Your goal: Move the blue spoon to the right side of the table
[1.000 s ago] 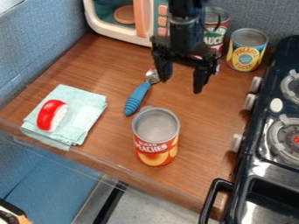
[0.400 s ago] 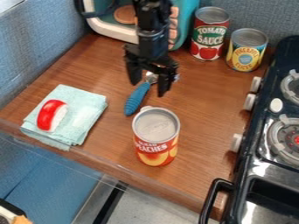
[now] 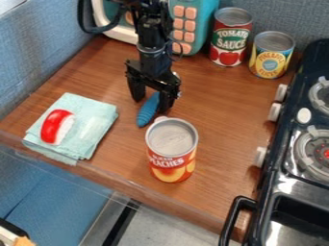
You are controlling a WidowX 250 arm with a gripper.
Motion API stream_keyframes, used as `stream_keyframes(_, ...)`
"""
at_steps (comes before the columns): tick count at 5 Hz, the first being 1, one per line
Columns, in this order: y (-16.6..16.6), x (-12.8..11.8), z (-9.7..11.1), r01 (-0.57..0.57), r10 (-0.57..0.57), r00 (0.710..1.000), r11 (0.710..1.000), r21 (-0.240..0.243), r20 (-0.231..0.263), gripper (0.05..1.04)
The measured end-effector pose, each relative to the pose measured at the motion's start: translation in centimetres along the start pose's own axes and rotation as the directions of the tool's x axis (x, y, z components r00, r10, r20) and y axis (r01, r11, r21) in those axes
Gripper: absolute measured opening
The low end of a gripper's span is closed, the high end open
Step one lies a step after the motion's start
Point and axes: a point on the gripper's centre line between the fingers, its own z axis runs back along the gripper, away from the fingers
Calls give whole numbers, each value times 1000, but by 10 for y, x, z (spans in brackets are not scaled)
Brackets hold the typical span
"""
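we saw the black 2-finger gripper point(image 3: 149, 106) open, pointing down, its fingers apart on either side of the ribbed blue handle of the spoon point(image 3: 147, 113). we could not tell whether either finger touched it. the spoon lay left of the middle of the brown wooden table point(image 3: 215, 103), its handle end toward the front; its upper part was hidden by the gripper.

just beside the handle end stood the orange-red metal can with fruit pictured on it point(image 3: 171, 161), on the front side of the gripper. to the right, brown wood stretched from the spoon to the white knobs of the black stove point(image 3: 273, 180). the table's left edge ran along a blue-grey padded wall point(image 3: 38, 53), and its front edge slanted down toward the stove.

we counted 2 more cans at the back right, near each other: the red and green metal can with tomatoes pictured point(image 3: 230, 41) and the shorter yellow and blue metal can point(image 3: 271, 55). the 3 cans stood upright; we could not tell what was inside. on the folded pale-green cloth point(image 3: 96, 113) at left lay a curved red and white piece point(image 3: 56, 127).
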Motion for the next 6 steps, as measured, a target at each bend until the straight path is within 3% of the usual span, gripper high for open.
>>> stream_keyframes(2, -8, 5, 1, -16, 16, 1000, 1000, 0, 21, 406)
stream_keyframes(3, -21, 9, 12, -46, 46, 999, 999, -9, 24, 386)
stream_keyframes(5, -74, 51, 45, -94, 95, 991, 995, -17, 90, 385)
stream_keyframes(6, -97, 53, 35, -85, 85, 995, 996, -3, 48, 385)
